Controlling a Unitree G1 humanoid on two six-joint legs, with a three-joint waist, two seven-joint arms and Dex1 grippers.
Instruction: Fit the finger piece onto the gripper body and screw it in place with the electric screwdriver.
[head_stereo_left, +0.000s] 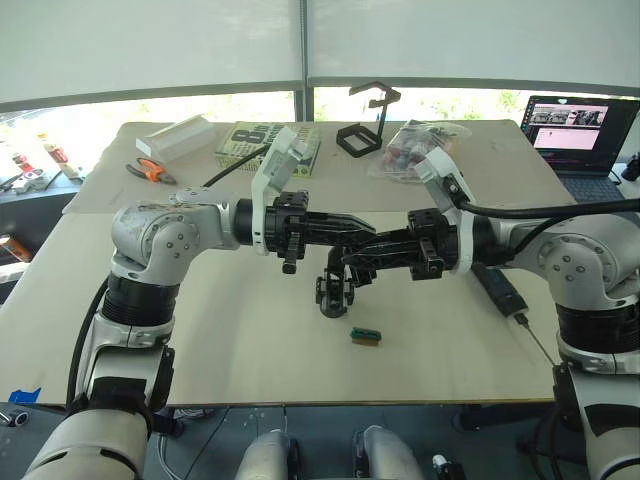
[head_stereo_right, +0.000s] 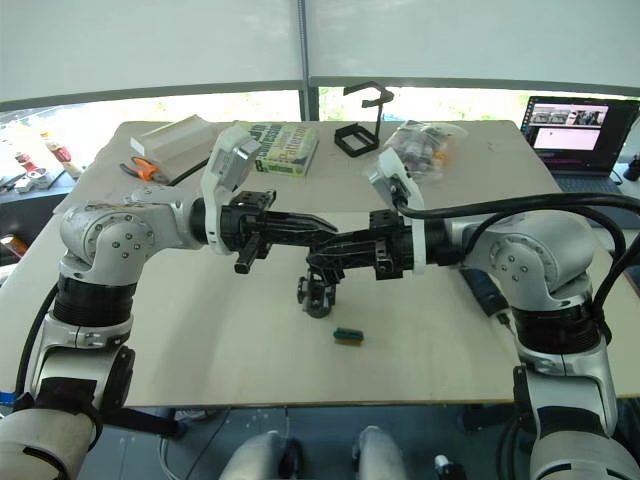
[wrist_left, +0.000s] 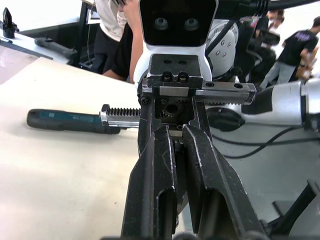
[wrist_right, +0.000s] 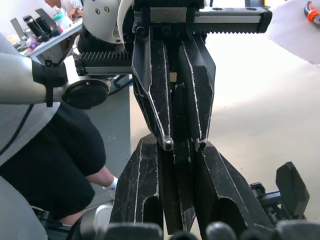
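My two grippers meet tip to tip over the middle of the table. The left gripper (head_stereo_left: 372, 232) reaches in from the left and the right gripper (head_stereo_left: 350, 268) from the right, slightly lower, their fingers overlapping. A slim black finger piece (wrist_right: 179, 120) runs between both pairs of fingers, and both look shut on it. Just below them the gripper body (head_stereo_left: 333, 292) stands on the table, untouched. The electric screwdriver (head_stereo_left: 500, 288) lies flat on the table under my right forearm, its thin bit (head_stereo_left: 536, 338) pointing toward the front edge.
A small green-and-brown block (head_stereo_left: 365, 337) lies in front of the gripper body. At the back are a black wire-frame stand (head_stereo_left: 366, 124), a book (head_stereo_left: 268, 146), a white box (head_stereo_left: 180, 134), orange-handled pliers (head_stereo_left: 150, 170) and a bag of parts (head_stereo_left: 420, 150). A laptop (head_stereo_left: 580, 130) sits far right. People stand beyond the table (wrist_left: 117, 35).
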